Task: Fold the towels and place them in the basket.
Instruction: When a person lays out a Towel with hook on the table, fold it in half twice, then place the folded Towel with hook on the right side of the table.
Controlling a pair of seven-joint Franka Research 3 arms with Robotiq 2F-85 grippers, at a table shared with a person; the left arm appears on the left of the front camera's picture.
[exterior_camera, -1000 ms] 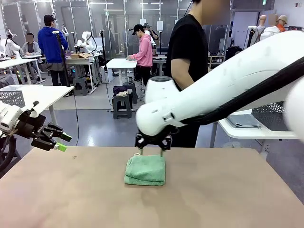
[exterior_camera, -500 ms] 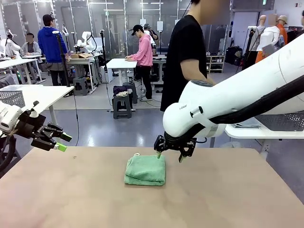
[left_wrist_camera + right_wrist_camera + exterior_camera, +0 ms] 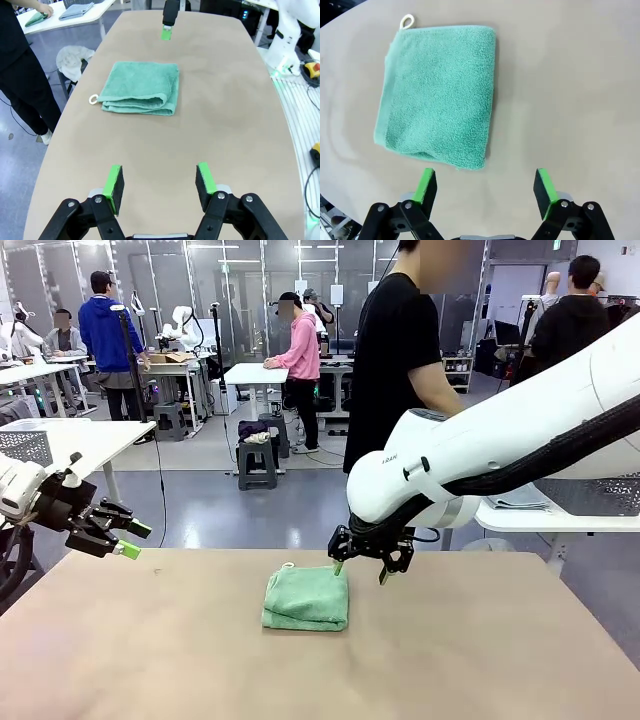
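Note:
A mint green towel [image 3: 306,598] [image 3: 140,87] [image 3: 440,90] lies folded into a small rectangle on the tan table, its white loop at the far left corner. My right gripper [image 3: 360,572] [image 3: 487,187] hovers open well above the table beside the towel's far right corner, with nothing between its green pads. At the table's left edge my left gripper [image 3: 135,540] [image 3: 160,182] is open and empty, pointing across at the towel. A dark lattice basket [image 3: 590,490] stands on the white side table at the right, partly behind my right arm.
A person in black [image 3: 400,360] stands at the far side of the table, reaching toward the side table [image 3: 60,17], where folded grey-blue cloths [image 3: 75,10] lie. A pale perforated basket [image 3: 25,447] sits on a table at the left.
My right gripper moved from behind the towel's middle to its far right corner, then held nearly still. The towel and the left arm stayed put.

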